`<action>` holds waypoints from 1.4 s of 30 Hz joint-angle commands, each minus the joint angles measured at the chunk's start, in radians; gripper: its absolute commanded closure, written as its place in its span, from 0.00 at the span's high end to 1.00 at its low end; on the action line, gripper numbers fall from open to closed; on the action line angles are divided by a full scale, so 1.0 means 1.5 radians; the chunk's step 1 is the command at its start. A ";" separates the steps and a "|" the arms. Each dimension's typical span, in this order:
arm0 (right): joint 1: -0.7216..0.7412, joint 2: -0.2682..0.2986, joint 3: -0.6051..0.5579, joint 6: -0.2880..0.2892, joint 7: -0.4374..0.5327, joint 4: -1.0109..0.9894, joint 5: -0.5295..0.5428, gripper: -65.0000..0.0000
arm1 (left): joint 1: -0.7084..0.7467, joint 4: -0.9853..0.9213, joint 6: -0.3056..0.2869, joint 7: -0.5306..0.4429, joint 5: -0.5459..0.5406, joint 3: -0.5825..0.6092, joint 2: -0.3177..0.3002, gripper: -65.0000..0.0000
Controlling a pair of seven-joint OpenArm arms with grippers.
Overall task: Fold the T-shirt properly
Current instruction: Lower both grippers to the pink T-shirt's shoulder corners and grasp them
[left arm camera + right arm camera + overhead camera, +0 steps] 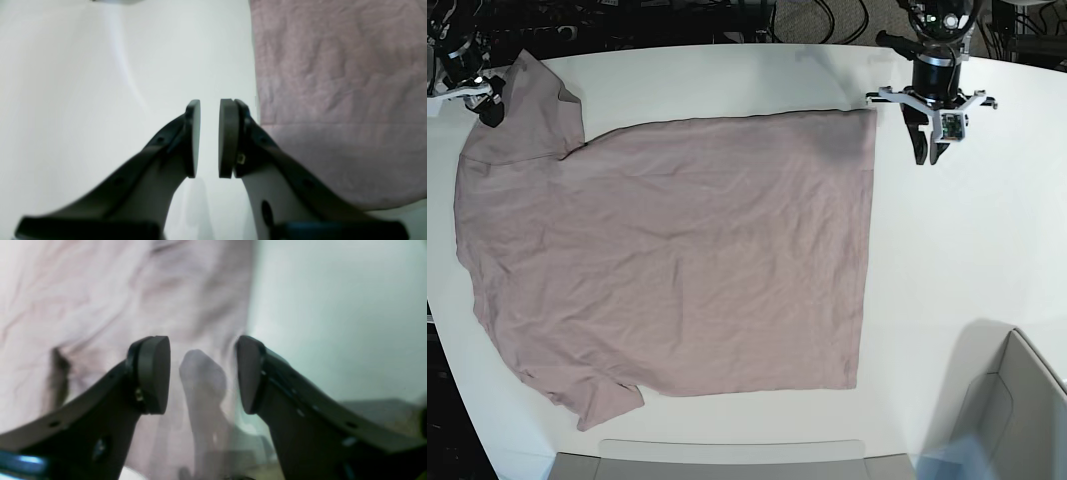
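The pink-mauve T-shirt (677,250) lies spread flat on the white table (947,260), with its hem toward the right and its sleeves at the left. My left gripper (930,152) hovers just off the shirt's far right corner. In the left wrist view it (209,138) is slightly open and empty over bare table, with the shirt (333,83) to its right. My right gripper (489,105) is at the far left sleeve. In the right wrist view it (201,373) is open and empty above the cloth's edge (83,290).
A grey bin (1017,400) stands at the front right corner. A grey tray edge (727,455) runs along the front. Cables and equipment lie behind the table's far edge.
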 commanded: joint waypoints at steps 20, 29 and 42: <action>-0.002 -0.024 -0.011 -0.005 -0.118 -0.002 0.013 0.49 | -0.104 -0.026 0.000 0.291 -0.375 -0.102 0.022 0.33; 0.000 -0.023 -0.013 -0.005 -0.118 -0.002 0.012 0.49 | -0.115 -0.116 0.000 0.348 -0.467 -0.066 -0.022 0.33; 0.001 -0.023 -0.018 -0.005 -0.122 -0.001 0.012 0.48 | -0.116 -0.210 -0.042 0.324 -0.472 0.004 -0.025 0.32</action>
